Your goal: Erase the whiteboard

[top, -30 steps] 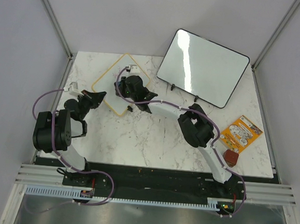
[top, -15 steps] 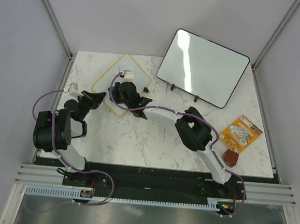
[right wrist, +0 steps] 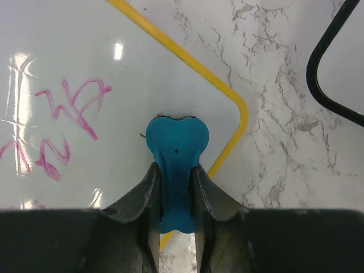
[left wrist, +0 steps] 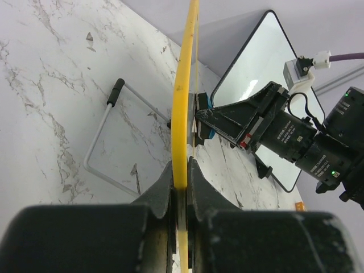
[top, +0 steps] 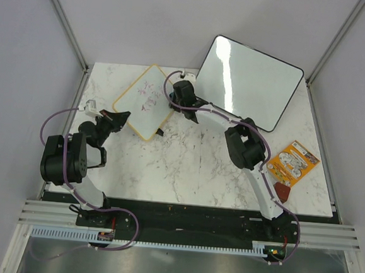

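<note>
The whiteboard (top: 145,102) has a yellow frame and pink writing (right wrist: 68,114) and stands tilted on edge at the back left of the table. My left gripper (top: 123,116) is shut on its near left frame edge (left wrist: 183,114), seen edge-on in the left wrist view with the jaws (left wrist: 181,170) clamped on it. My right gripper (top: 174,104) is shut on a blue eraser (right wrist: 176,145), which is pressed on the board's blank surface near its right corner, to the right of the writing. The eraser also shows in the left wrist view (left wrist: 203,122).
A larger black-framed blank board (top: 247,81) leans at the back right, close behind my right wrist. A wire stand (left wrist: 105,153) lies on the marble beside the whiteboard. An orange packet (top: 292,161) and a brown object (top: 282,192) lie at the right.
My right gripper has swept with the eraser from the whiteboard's left part across to its right corner, uncovering the pink writing. My left gripper has stayed on the frame.
</note>
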`<state>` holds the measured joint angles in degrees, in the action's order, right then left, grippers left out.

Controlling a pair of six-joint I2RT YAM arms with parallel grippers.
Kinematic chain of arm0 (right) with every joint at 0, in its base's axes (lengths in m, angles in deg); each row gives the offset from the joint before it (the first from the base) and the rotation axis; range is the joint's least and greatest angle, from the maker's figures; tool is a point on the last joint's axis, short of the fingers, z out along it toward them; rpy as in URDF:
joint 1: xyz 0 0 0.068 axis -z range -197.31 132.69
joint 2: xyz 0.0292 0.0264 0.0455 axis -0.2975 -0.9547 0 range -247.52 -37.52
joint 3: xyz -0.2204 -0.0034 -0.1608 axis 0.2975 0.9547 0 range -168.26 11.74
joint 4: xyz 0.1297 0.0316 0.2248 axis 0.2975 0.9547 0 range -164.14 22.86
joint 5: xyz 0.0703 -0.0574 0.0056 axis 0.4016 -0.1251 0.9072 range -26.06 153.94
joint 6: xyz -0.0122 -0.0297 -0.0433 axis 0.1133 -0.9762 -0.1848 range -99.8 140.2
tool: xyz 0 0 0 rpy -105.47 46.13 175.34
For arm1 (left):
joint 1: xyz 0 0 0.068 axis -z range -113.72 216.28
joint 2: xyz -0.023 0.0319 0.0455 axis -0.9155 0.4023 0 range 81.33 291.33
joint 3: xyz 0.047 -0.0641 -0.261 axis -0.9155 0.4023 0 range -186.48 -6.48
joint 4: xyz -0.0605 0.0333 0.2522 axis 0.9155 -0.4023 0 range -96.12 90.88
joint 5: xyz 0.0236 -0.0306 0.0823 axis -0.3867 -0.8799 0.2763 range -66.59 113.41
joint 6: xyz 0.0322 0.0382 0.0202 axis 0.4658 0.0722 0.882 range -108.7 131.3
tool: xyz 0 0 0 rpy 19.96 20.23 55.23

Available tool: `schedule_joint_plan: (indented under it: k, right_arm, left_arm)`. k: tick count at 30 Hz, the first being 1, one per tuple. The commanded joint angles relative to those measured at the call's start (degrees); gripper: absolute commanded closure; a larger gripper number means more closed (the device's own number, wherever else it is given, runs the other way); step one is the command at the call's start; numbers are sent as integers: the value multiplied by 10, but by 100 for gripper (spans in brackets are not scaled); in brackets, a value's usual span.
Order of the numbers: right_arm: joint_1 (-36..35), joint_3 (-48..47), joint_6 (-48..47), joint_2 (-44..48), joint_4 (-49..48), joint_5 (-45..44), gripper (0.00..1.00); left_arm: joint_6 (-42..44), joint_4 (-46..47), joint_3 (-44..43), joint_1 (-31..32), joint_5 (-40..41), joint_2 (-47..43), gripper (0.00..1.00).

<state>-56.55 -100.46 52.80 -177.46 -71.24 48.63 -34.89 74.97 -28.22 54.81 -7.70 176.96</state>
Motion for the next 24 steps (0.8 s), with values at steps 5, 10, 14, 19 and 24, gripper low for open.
schedule_joint_plan:
  k: [5,10,14,19,24]
  right_arm:
    - [-108,-4,-67,-50,63,75,100]
    - [-127,34,-55,-33,19,137,100]
    - [-149,36,-61,-36,8,152,100]
    - [-158,9,-45,-62,31,135,100]
    - [-125,-11,-15,-75,50,100,100]
  left_arm:
    - [70,-15,10,14,-62,1,98]
    - [69,-14,10,14,-65,1,98]
    - [69,-11,10,14,-65,2,98]
    - [68,-6,12,15,-66,2,98]
    - [67,-3,13,14,-69,3,98]
